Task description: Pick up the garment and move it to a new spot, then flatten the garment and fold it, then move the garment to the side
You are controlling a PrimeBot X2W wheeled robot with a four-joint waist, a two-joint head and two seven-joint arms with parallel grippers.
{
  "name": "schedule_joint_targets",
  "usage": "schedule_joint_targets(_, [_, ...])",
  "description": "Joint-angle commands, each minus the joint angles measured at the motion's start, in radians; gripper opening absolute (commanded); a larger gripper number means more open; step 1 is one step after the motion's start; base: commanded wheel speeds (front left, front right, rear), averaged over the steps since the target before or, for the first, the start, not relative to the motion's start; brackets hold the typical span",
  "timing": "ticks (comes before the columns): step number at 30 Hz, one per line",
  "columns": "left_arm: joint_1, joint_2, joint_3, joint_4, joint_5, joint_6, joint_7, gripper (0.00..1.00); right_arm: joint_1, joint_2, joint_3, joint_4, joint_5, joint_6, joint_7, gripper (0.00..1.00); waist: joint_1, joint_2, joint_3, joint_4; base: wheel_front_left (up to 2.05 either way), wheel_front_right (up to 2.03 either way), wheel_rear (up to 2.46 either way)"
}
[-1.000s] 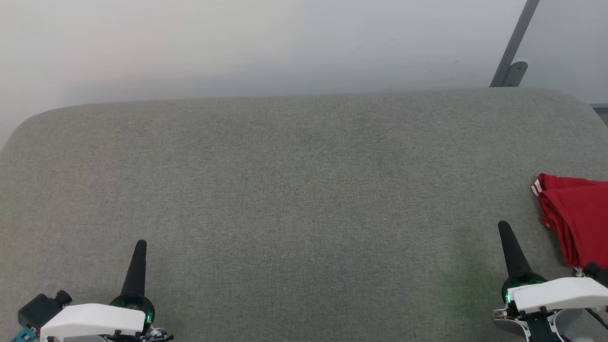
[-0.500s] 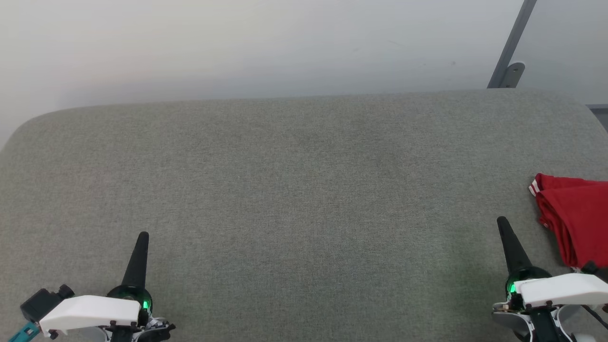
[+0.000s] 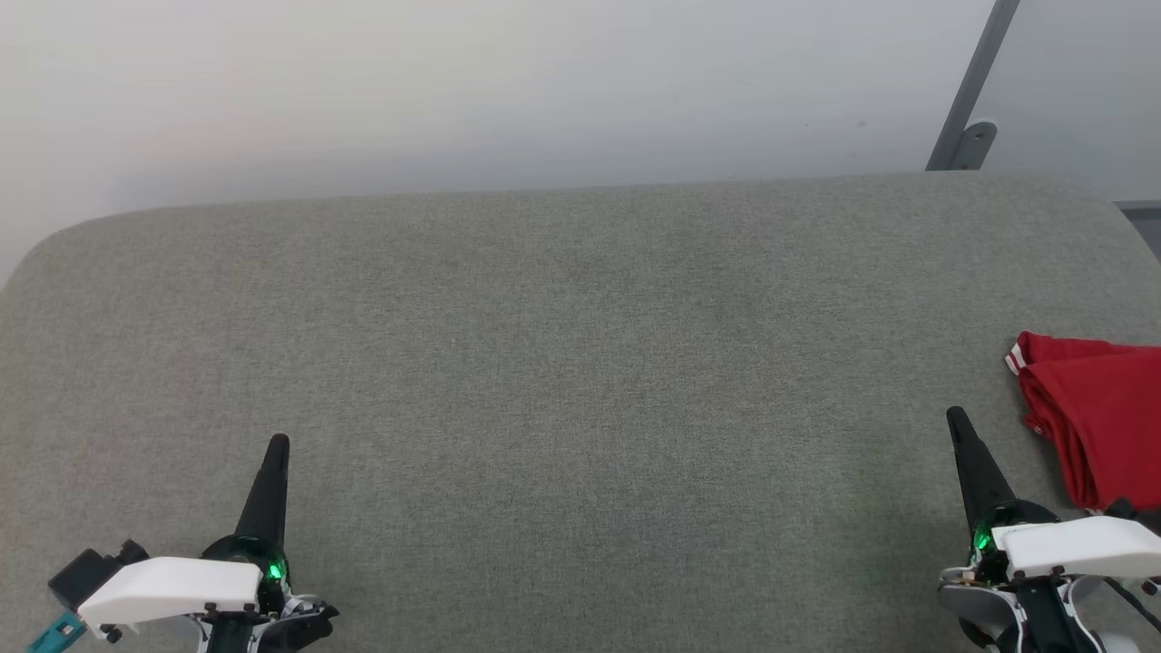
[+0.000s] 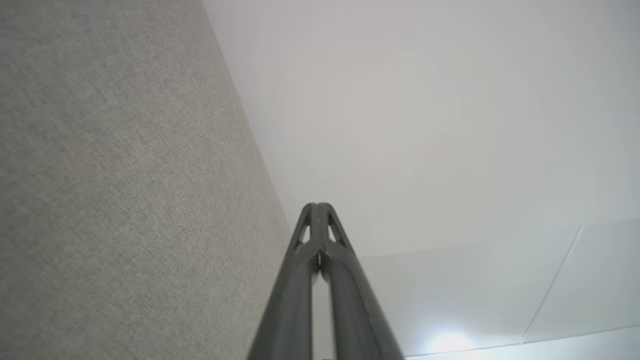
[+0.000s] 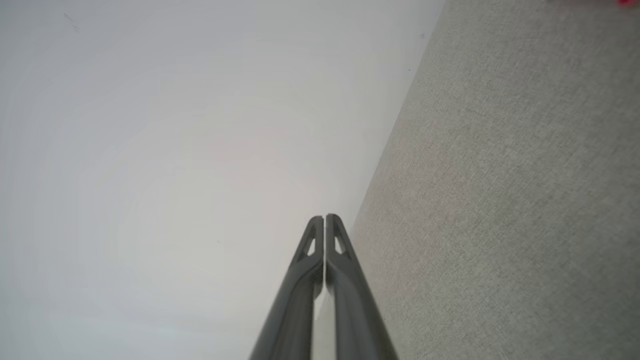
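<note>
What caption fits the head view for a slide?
Left gripper and right gripper, both shut and empty, over a grey fabric surface; the garment lies at its right edge.

Black tapered fingers [image 3: 267,494], white wrist covers [image 3: 172,585]

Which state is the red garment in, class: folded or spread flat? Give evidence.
Folded: the garment shows stacked edges along its visible side; the rest runs past the picture's edge.
</note>
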Motion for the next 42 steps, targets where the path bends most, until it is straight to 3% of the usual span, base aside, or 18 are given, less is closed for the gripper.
schedule_joint_targets(1, [-0.020, 0.000, 0.006, 0.000, -0.026, 0.002, 0.006, 0.00, -0.017, 0.003, -0.003, -0.001, 0.021, 0.000, 0.004, 0.00, 0.0000, -0.0001, 0.000, 0.000, 0.00, 0.00, 0.00])
schedule_joint_targets(29, [-0.058, -0.036, 0.034, 0.029, -0.176, 0.002, 0.062, 0.00, -0.042, 0.006, -0.006, 0.028, 0.219, 0.000, 0.038, 0.00, 0.0000, -0.0001, -0.011, -0.009, 0.00, 0.00, 0.00])
schedule_joint_targets(42, [-0.058, -0.039, 0.037, 0.029, -0.171, 0.002, 0.065, 0.00, -0.039, 0.006, -0.006, 0.028, 0.218, 0.000, 0.038, 0.00, 0.0000, -0.0001, -0.011, -0.010, 0.00, 0.00, 0.00])
